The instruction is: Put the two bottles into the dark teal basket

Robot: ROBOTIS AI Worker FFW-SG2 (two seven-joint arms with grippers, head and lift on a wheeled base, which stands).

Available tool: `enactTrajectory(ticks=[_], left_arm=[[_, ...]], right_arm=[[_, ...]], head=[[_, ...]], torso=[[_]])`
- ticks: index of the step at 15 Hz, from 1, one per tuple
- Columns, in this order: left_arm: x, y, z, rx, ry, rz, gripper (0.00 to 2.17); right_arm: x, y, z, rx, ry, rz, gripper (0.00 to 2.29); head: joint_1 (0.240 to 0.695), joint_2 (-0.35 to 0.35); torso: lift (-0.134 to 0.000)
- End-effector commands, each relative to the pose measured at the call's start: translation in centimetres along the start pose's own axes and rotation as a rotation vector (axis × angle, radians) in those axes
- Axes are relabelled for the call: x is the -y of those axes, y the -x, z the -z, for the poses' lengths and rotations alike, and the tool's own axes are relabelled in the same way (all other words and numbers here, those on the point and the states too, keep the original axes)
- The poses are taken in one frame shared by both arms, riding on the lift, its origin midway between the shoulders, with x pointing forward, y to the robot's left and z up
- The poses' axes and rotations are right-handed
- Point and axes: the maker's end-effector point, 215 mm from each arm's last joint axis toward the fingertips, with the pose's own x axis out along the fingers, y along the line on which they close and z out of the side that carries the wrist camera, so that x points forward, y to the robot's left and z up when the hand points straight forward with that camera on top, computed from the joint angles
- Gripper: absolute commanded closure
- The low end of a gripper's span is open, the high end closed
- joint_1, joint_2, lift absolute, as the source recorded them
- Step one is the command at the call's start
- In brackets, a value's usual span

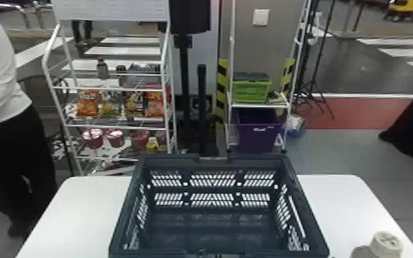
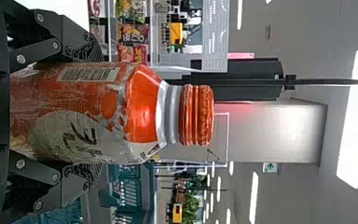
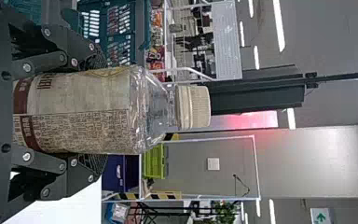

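"Holding something, is it, the left gripper (image 2: 93,112)?"

"Yes, its two jaws are closed around the orange-labelled bottle (image 2: 142,112), one on either side of the body. The shoulder and the orange cap (image 2: 196,115) stick out past the fingertips, and the bottle stands upright."

"And the right gripper (image 3: 99,112)?"

"Same sort of hold, on the clear bottle (image 3: 154,109) with the pale label. That one's upright too, white cap (image 3: 193,107) up top. From the head view its cap shows by the right edge of the table (image 1: 85,209), toward the near right corner."

"Where's the dark teal basket (image 1: 168,158)?"

"Between the left and right edges of the table, open side up. Both bottles are outside it, the clear one off to its right."

"Anything behind?"

"A white rack (image 1: 109,88) with snack bags (image 1: 87,103), past the table's far edge."
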Motion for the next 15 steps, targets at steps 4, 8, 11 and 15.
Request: enactTrajectory(ticks=[4, 8, 11, 15], left_arm=[[-0.3, 0.5, 0.0, 0.009, -0.003, -0.018, 2.15], [-0.6, 0.5, 0.2, 0.008, 0.000, -0.026, 2.15], [-0.8, 0.2, 0.4, 0.008, 0.003, -0.029, 2.15], [-1.1, 0.0, 0.9, -0.005, 0.005, -0.032, 2.15]], right_arm=[[-1.6, -6.9, 0.9, -0.150, -0.028, -0.023, 1.99], [-3.4, -11.3, 1.7, -0.285, 0.007, -0.045, 1.99], [-4.8, -14.1, 3.6, -0.414, 0.048, -0.063, 1.99], [-8.2, -18.7, 4.5, -0.497, 0.102, -0.122, 1.99]], head=[[0.499, 0.000], [0.499, 0.000], [0.499, 0.000], [0.499, 0.000]], torso=[[0.000], [0.000], [0.000], [0.000]])
